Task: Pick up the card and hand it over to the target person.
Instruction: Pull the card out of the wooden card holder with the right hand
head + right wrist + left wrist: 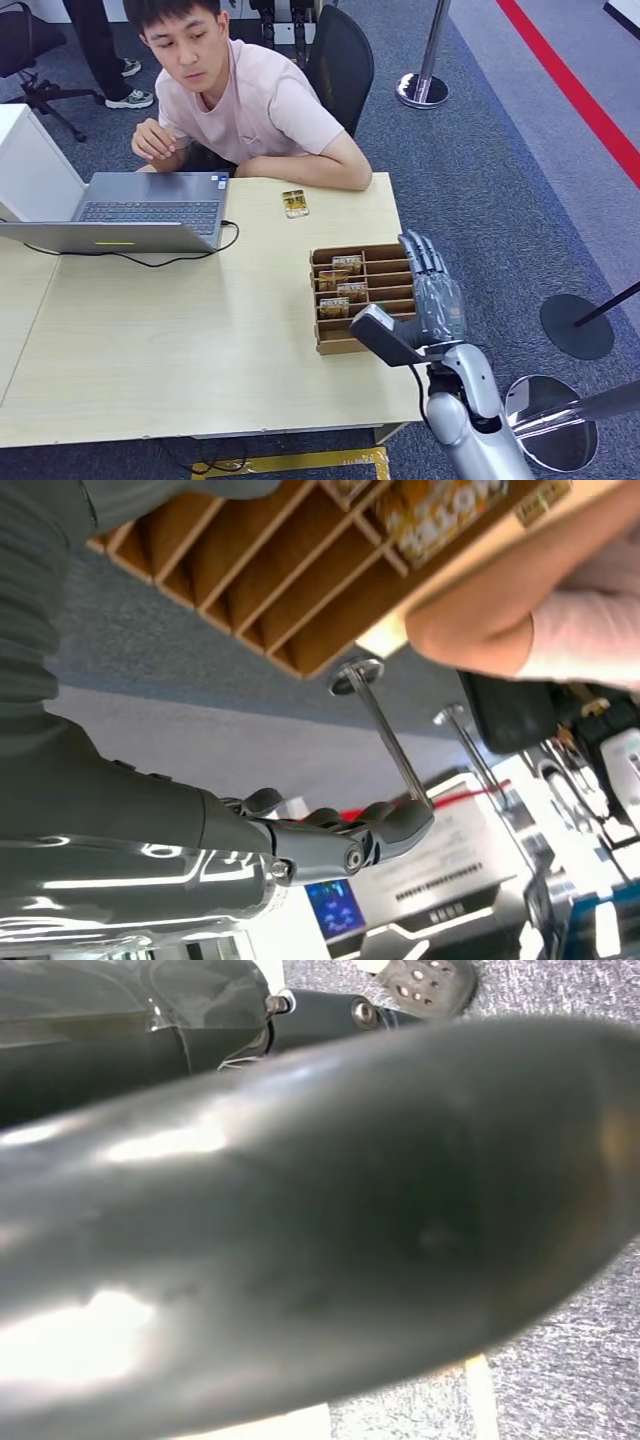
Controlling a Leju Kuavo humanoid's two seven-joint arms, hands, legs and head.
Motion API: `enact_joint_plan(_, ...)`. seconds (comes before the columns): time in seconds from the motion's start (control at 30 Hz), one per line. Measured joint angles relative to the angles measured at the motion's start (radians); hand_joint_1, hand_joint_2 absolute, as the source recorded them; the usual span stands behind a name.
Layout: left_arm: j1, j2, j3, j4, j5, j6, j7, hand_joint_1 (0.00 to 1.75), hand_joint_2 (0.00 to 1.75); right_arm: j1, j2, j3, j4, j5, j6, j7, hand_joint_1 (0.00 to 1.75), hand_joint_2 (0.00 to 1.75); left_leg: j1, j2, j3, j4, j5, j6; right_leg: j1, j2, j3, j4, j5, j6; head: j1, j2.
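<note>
Hovering: right hand (432, 295) empty, fingers spread | slotted card tray (392, 266) just beside | risk: fingers snag dividers, drag tray, miss card (333, 307)

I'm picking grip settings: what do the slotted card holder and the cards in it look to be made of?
The card holder looks like brown cardboard or thin fibreboard: matte, with thin flat dividers. The cards look like glossy printed plastic or coated paper; which one I cannot tell.
</note>
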Motion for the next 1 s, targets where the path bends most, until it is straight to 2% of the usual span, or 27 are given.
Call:
enact_joint_plan(0.1, 0.003, -0.005, 0.01, -0.001, 0.006, 0.008, 0.002, 0.0, 0.0, -0.14, 0.023, 0.104, 0.105, -0.029, 0.037, 0.131, 0.0, 1.75, 0.0, 0.0, 0.0, 0.0, 0.0, 0.0, 0.0, 0.0, 0.0, 0.0, 0.0, 0.0, 0.0, 0.0)
enact_joint_plan(0.17, 0.004, -0.004, 0.008, 0.0, 0.002, 0.008, 0.003, 0.0, 0.0, -0.174, 0.027, 0.13, 0.136, -0.05, 0.034, 0.18, 0.0, 1.75, 0.0, 0.0, 0.0, -0.001, 0.001, 0.0, 0.0, 0.0, 0.0, -0.001, 0.001, 0.0, 0.0, 0.0)
enact_joint_plan(0.67, 0.001, 0.007, -0.007, 0.003, -0.018, 0.004, 0.014, 0.0, 0.0, -0.199, -0.001, 0.166, 0.168, -0.076, 0.032, 0.247, 0.01, 1.75, 0.0, -0.001, 0.0, 0.001, -0.001, 0.0, 0.0, -0.001, 0.0, 0.001, -0.001, 0.001, 0.0, 0.0)
enact_joint_plan(0.87, 0.0, 0.008, -0.003, 0.003, -0.016, 0.008, 0.012, 0.0, 0.0, -0.214, -0.012, 0.175, 0.182, -0.077, 0.033, 0.256, 0.28, 1.75, 0.0, -0.001, 0.0, 0.0, 0.0, 0.0, 0.0, -0.001, 0.0, 0.0, -0.001, 0.0, 0.0, 0.0)
enact_joint_plan(1.0, 0.0, 0.009, 0.0, 0.004, -0.014, 0.009, 0.016, 0.0, 0.0, -0.219, -0.014, 0.171, 0.196, -0.079, 0.032, 0.261, 0.51, 1.75, 0.0, -0.001, 0.0, 0.001, -0.001, 0.0, 0.0, -0.001, 0.0, 0.001, -0.001, 0.001, 0.0, 0.0)
